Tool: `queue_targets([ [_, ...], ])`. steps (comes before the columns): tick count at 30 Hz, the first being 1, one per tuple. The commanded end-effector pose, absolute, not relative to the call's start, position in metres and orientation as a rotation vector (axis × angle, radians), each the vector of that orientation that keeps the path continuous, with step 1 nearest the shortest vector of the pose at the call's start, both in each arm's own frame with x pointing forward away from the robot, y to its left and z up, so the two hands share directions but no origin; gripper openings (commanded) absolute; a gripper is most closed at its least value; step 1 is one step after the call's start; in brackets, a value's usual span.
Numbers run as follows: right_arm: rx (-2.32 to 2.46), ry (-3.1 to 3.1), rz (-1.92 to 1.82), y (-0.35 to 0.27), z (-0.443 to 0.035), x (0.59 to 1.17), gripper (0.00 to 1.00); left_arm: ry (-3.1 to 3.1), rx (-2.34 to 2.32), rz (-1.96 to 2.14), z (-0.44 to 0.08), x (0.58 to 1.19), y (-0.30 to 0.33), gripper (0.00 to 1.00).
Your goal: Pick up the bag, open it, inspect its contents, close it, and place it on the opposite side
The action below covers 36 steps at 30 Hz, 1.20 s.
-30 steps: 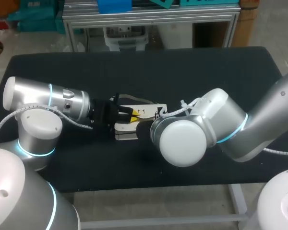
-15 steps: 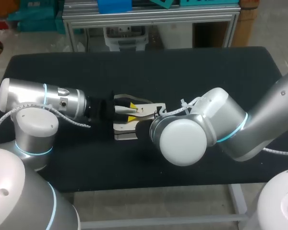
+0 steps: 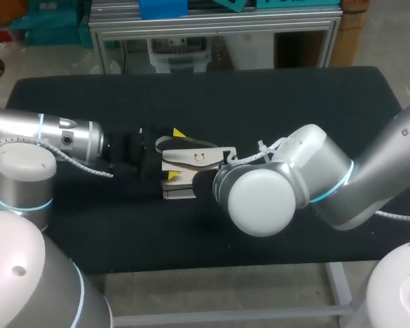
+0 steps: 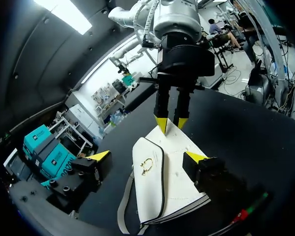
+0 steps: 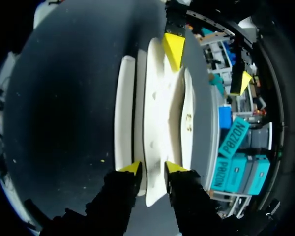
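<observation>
The white bag (image 3: 191, 161) lies flat on the black table (image 3: 294, 96), its gold clasp (image 4: 146, 166) facing up and its grey strap (image 4: 124, 209) at the end nearer my left arm. My left gripper (image 3: 176, 154) is open wide, with its yellow tips on either side of that end (image 4: 147, 157) and not touching it. From the opposite end, my right gripper (image 5: 152, 168) has its fingers slightly apart, and the bag's (image 5: 157, 113) edge sits between them. It also shows in the left wrist view as the right gripper (image 4: 170, 123). In the head view my right wrist hides its fingers.
The black table extends well beyond the bag, with bare surface behind it (image 3: 260, 102) and in front (image 3: 157, 232). My right arm's large elbow (image 3: 260, 201) hangs over the table just right of the bag.
My left gripper let go of the bag, opened wide and drew back to the left. The bag settled flat. My right arm stayed in place.
</observation>
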State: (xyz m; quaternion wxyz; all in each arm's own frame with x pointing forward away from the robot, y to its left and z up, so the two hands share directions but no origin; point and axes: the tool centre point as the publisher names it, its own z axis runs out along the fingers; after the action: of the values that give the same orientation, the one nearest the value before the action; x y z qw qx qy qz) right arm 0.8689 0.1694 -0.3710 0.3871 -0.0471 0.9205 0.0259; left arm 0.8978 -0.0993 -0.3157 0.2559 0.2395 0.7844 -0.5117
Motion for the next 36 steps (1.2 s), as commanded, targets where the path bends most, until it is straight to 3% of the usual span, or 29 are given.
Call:
queue_targets([
  [1,-0.175,2.178,0.230,0.163,-0.364,0.861,1.00,2.166,0.600,-1.407,-0.307,0.899,-0.093,1.00],
  [36,-0.113,2.909,0.108,0.157,-0.276,0.890,1.00,2.904,-0.290,-0.974,-0.291,0.913,-0.051,1.00],
])
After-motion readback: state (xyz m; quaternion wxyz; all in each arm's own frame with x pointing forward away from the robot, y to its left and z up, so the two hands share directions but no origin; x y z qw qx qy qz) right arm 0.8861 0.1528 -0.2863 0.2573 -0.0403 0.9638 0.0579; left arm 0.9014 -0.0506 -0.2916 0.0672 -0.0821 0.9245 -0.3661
